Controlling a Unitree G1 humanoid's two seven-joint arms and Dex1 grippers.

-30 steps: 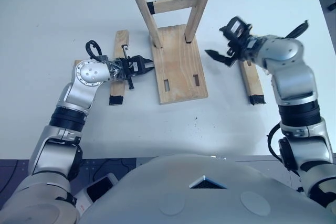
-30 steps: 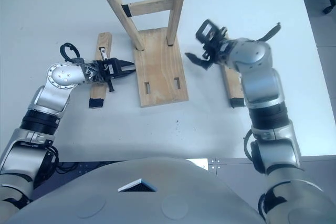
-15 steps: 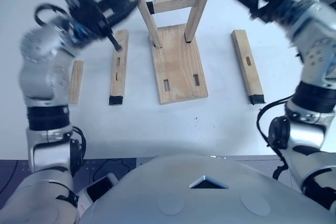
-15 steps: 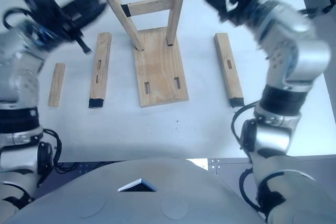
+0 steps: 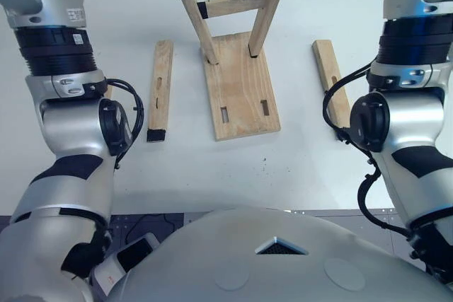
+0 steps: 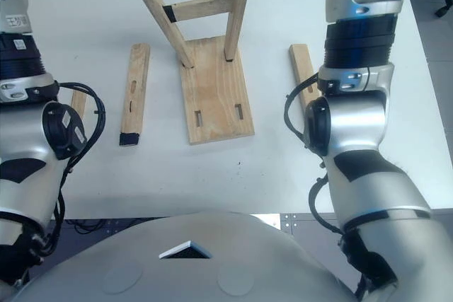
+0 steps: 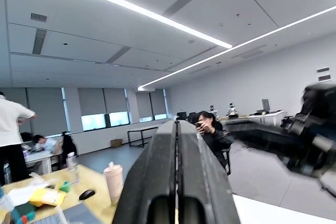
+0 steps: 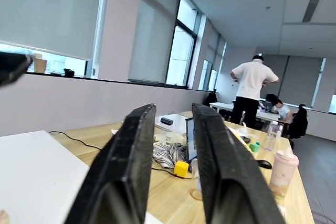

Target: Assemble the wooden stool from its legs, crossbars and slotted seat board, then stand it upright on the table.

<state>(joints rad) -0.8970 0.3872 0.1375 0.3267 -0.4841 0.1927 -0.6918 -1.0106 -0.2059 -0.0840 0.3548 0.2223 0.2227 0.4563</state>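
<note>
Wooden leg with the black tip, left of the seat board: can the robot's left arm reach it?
Probably, once lowered: the black-tipped wooden leg lies uncovered on the white table, but the left gripper is raised high, pointing into the room.

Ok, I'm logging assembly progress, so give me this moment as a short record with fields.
Seat board: flat on the table, two near slots empty
Fitted: two legs joined by a crossbar, standing in the far slots
Left loose leg: flat beside the board
Right loose leg: flat beside the board
Left gripper: shut, empty
Right gripper: open, empty
</note>
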